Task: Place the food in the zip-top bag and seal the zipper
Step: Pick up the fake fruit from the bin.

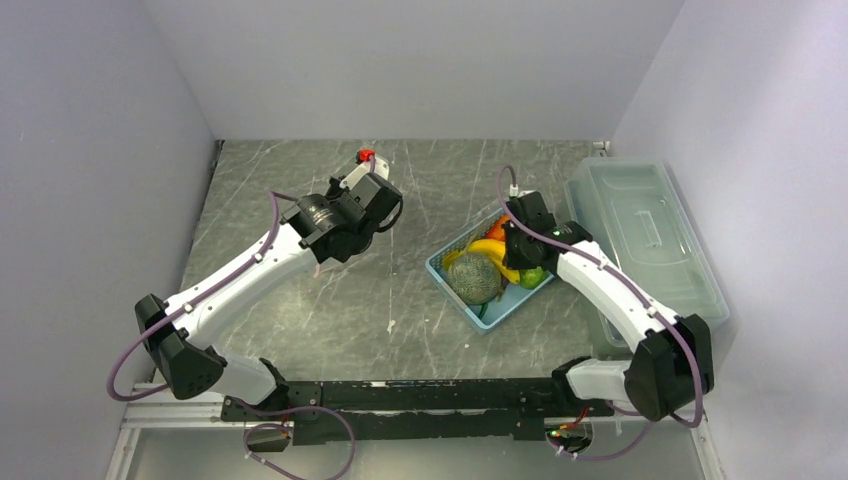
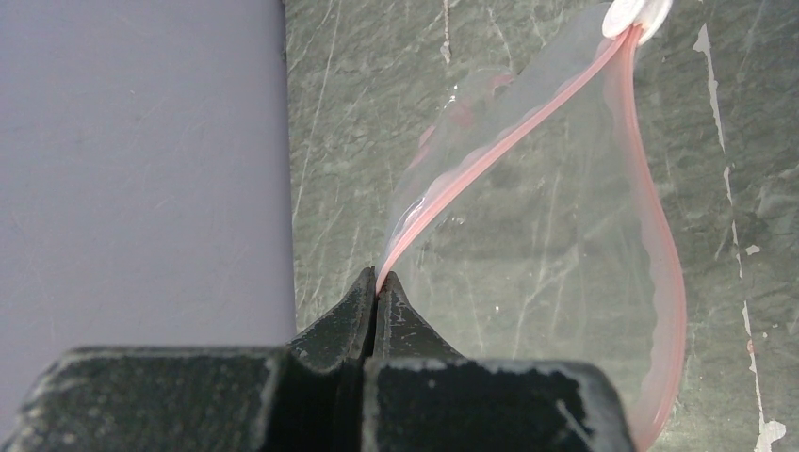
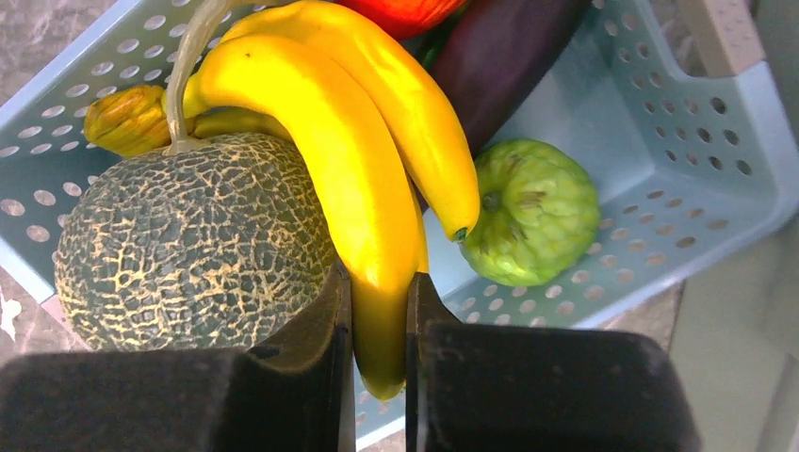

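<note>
Our left gripper (image 2: 377, 297) pinched the zipper (image 2: 509, 141) of the zip-top bag (image 2: 556, 254), fingers fully closed. Our right gripper (image 3: 379, 315) clamped narrowly on the banana bunch (image 3: 349, 141) in the basket (image 3: 660, 122).

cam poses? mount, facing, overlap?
Top external: above and behind, looking down on the table; left arm, right arm show.
Left wrist: on that wrist, faces the zip-top bag; left jaws shut on its zipper.
Right wrist: on that wrist, faces into the basket; right jaws grip the banana.
Shared: top and right wrist show basket, banana.
</note>
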`<state>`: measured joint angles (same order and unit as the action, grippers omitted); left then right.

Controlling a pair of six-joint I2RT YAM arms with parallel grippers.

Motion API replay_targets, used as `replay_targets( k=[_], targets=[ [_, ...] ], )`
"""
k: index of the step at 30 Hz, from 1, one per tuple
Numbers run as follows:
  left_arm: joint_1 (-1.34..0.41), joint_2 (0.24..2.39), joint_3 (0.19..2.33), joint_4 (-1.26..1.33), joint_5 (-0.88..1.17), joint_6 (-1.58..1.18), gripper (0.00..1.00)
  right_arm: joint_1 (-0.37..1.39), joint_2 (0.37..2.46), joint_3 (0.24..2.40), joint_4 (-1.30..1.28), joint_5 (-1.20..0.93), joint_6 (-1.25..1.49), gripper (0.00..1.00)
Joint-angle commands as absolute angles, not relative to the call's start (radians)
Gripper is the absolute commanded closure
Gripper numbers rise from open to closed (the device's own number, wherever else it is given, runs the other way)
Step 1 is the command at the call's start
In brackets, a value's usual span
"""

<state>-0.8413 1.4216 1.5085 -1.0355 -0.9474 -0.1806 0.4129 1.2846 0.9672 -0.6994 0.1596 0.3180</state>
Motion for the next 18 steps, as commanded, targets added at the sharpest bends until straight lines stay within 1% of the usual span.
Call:
replay_targets(
  k=[1, 3, 18],
  targets=[
    [-0.845, 1.384, 1.501, -1.02, -0.963, -0.199, 1.0, 0.408, 1.206, 1.042, -0.74, 0.236, 0.319, 0.97],
    [-0.845, 1.384, 1.5, -1.019, -0.961, -0.199, 1.0, 0.408, 1.188, 1.054, -0.752, 0.257, 0.317, 1.0],
    [-0.845, 1.379, 1.499, -1.02, -0.959, -0.202, 1.0, 0.408, 1.122, 1.14, -0.849, 0.427, 0.295, 1.0]
  ],
)
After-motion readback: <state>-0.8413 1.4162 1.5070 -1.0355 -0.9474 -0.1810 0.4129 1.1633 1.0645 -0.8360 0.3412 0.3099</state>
